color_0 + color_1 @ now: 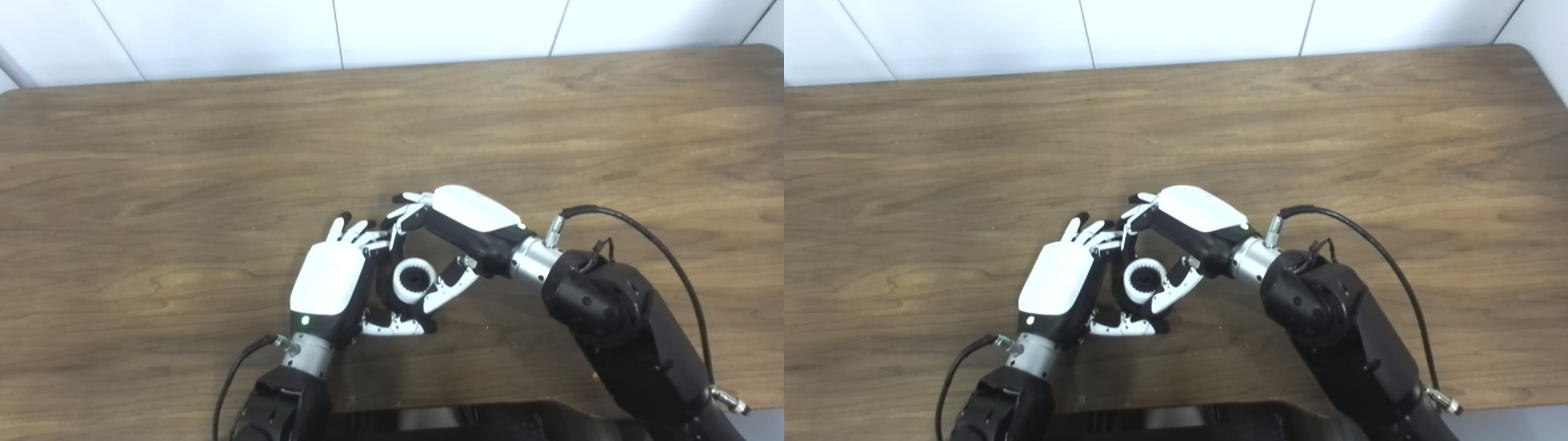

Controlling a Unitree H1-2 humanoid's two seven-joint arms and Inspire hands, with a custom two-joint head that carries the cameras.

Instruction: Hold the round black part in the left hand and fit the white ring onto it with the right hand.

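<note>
Between hands: white ring (414, 280) | left hand (334, 282) cups black part (387, 288) | right hand (456, 236) pinches ring

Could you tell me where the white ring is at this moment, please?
The white ring sits low and centre in both views, between the left hand and the right hand, against the round black part above the wooden table.

The left hand (331, 278) stood upright on its edge, white back outward, fingers (352, 231) curled toward the right, thumb (392, 326) reaching along below. The right hand (456, 229) came in from the right, wrist tilted down, its fingers (407, 214) arched over the left fingertips and its thumb (450, 288) bent beneath. Both hands were closed round what sat between them, forearms angled inward.
</note>
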